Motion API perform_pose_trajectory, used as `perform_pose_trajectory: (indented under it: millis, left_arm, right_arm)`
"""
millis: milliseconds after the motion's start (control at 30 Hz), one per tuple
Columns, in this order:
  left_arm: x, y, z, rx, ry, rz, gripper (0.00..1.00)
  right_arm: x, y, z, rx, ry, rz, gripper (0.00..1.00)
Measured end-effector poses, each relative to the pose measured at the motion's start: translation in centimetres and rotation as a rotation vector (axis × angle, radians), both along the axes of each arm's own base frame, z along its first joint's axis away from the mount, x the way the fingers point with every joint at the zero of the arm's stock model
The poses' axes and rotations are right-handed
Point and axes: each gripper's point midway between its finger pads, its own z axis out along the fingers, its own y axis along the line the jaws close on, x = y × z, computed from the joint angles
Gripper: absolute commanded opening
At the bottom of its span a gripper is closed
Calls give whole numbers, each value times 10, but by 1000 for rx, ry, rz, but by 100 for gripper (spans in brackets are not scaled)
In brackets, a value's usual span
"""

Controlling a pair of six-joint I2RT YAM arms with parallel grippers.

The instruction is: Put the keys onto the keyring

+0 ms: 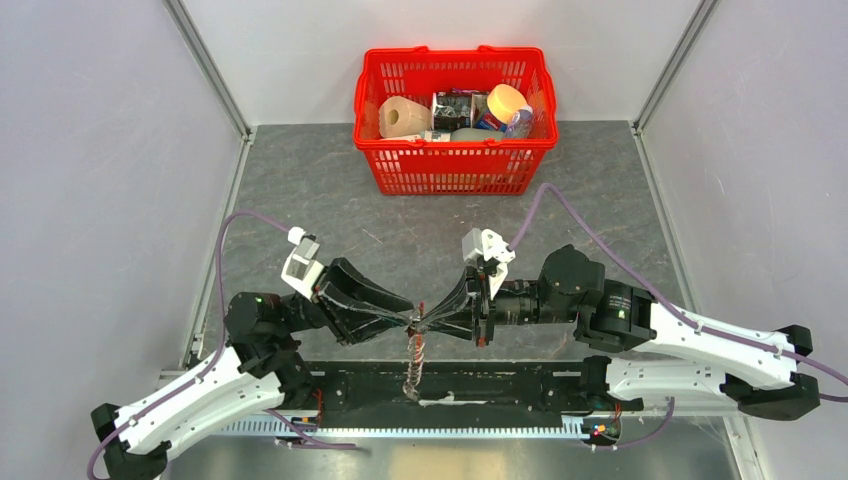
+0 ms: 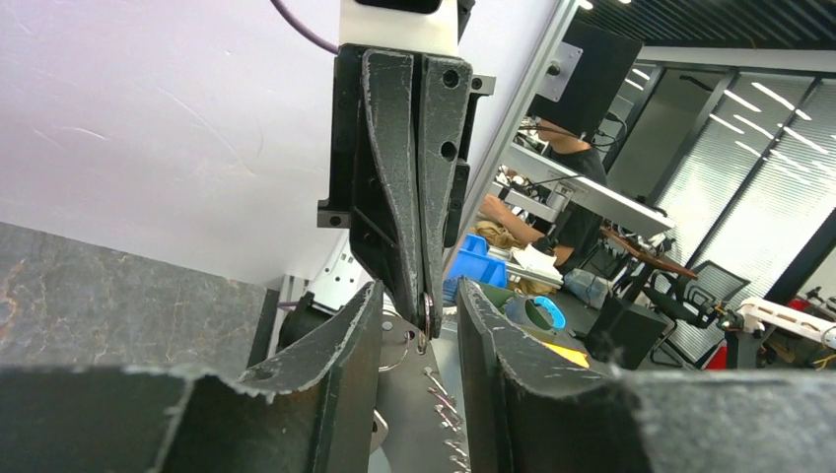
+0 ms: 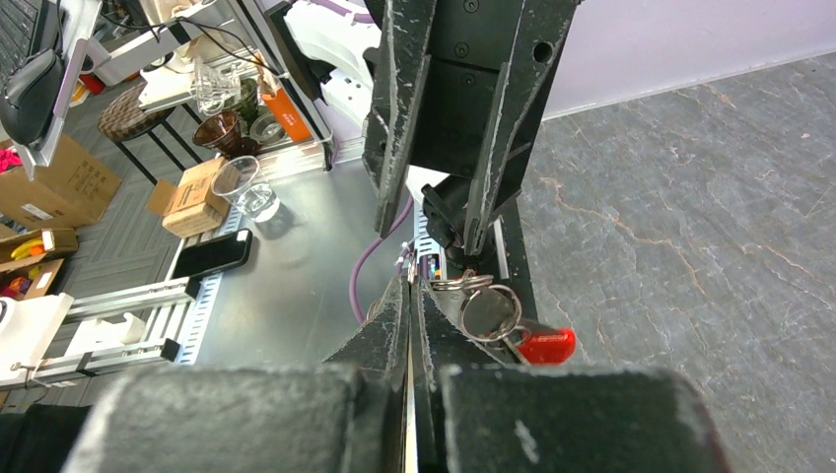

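The keyring (image 1: 415, 362) hangs in the air below the spot where both grippers meet, over the table's near edge. Its red strap (image 3: 547, 345) and silvery rings (image 3: 488, 310) show just right of my right gripper (image 3: 409, 286), which is shut on a thin silvery metal edge of that bunch. In the left wrist view my left gripper (image 2: 419, 291) stands open, and the shut right fingers (image 2: 419, 197) reach down between its tips, with a ring and the chain (image 2: 439, 394) below. The grippers (image 1: 405, 322) (image 1: 428, 322) are tip to tip. I cannot make out the black-headed key.
A red basket (image 1: 455, 150) with a paper roll, a jar and packets stands at the back centre of the grey table. The black base rail (image 1: 500, 385) runs along the near edge under the hanging bunch. Side walls close in left and right.
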Motion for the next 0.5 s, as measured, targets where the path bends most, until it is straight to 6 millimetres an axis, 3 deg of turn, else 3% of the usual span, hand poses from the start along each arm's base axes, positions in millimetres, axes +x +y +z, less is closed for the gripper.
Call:
perform_pose_trajectory:
  millis: [500]
  left_arm:
    - [2,1,-1,-7,5,13,41]
  right_arm:
    - [4,-2,4,12,-5,-29,0]
